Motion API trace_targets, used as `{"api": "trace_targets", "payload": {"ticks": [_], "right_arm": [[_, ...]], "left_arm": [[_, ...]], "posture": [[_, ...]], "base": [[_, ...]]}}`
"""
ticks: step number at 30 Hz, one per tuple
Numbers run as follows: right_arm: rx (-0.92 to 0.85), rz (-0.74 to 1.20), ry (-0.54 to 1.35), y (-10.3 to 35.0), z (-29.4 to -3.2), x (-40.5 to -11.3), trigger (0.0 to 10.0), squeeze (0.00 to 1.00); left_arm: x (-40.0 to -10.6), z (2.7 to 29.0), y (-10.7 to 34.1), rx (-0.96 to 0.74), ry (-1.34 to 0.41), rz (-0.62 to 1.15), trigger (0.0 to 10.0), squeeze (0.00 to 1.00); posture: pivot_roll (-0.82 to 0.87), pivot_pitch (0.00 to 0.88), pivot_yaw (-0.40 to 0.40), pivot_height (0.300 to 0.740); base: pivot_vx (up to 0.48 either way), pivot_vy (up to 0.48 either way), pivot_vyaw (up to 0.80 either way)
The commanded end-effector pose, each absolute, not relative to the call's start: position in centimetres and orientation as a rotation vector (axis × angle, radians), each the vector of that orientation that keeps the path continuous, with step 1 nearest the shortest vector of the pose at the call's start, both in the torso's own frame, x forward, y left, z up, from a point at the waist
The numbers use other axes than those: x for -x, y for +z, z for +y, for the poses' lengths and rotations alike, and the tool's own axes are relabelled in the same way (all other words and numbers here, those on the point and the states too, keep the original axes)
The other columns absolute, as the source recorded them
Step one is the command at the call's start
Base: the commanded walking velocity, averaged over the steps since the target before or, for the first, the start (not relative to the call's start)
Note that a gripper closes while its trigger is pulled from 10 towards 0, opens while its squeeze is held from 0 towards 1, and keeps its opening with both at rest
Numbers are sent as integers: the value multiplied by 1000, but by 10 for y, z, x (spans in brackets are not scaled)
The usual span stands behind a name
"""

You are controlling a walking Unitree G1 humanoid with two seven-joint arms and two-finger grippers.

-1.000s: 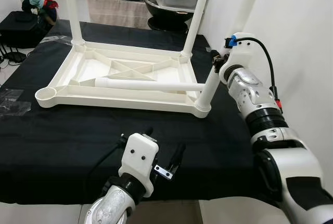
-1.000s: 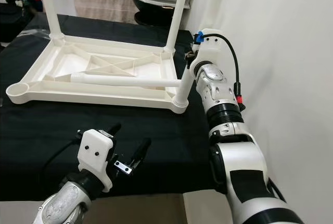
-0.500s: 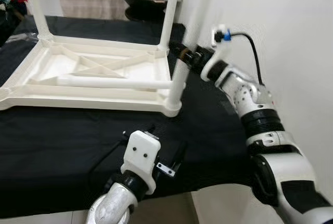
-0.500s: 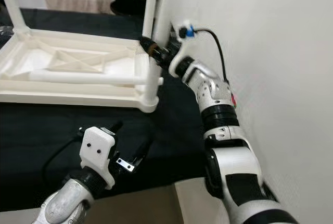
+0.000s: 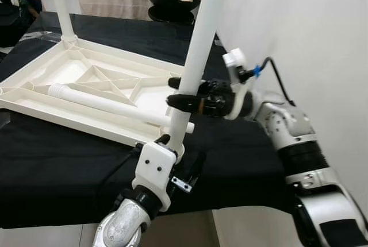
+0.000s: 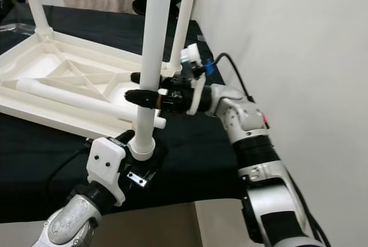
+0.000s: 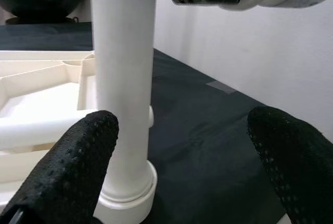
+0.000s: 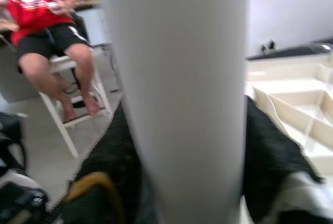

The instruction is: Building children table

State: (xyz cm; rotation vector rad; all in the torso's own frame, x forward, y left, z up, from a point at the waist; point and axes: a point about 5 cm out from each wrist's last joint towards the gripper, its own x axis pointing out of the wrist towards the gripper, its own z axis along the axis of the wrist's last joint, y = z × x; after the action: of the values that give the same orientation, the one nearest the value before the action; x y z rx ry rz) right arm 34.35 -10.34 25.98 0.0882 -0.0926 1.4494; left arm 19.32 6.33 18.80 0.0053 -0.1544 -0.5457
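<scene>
The white table top (image 5: 86, 77) lies upside down on a black cloth. An upright white leg (image 5: 195, 51) stands at its near right corner. My right gripper (image 5: 175, 92) reaches in from the right and is shut on this leg at mid height; its fingers (image 8: 112, 166) sit either side of the leg (image 8: 177, 94). My left gripper (image 5: 179, 161) is open, low at the front, with the leg's foot (image 7: 122, 193) just ahead of its fingers (image 7: 67, 166). A loose leg (image 5: 109, 104) lies across the table top. Two more legs (image 6: 185, 23) stand at the far corners.
A white wall (image 5: 299, 23) runs close along the right. The black cloth's front edge (image 5: 69, 215) is near my left arm. Boxes and a black bowl (image 5: 172, 0) sit behind the table. A person in a red shirt sits on a white chair (image 8: 47, 26).
The table has moved closer and turned. The near right leg is still upright. My right gripper now holds it from the side; its foot has come close to my left gripper.
</scene>
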Motion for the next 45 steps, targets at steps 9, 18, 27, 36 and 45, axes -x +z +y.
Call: {"api": "trace_targets", "payload": {"ticks": [9,18,27,36,45], "right_arm": [[-44,-102,1138,260,-112,-367,0,0],[-118,31,306,248,-164,-413,0,0],[-81,131,-323,222,-219,-405,0,0],[-257,47,-23,237,-174,-416,10000,1000],[-409,-101,417,280,-158,-417,10000,0]], "left_arm": [[-192,62,185,-15,-549,-150,10000,0],[-192,62,185,-15,-550,-148,10000,0],[-192,60,185,-14,-549,-151,10000,0],[-192,62,185,-16,-547,-150,10000,0],[-193,63,185,-18,-541,-149,10000,0]], "posture": [[75,93,-161,740],[73,95,-157,740],[68,100,-161,740],[71,104,-160,740],[74,105,-163,740]], "base": [[0,0,0],[0,0,0],[0,0,0],[0,0,0],[0,0,0]]}}
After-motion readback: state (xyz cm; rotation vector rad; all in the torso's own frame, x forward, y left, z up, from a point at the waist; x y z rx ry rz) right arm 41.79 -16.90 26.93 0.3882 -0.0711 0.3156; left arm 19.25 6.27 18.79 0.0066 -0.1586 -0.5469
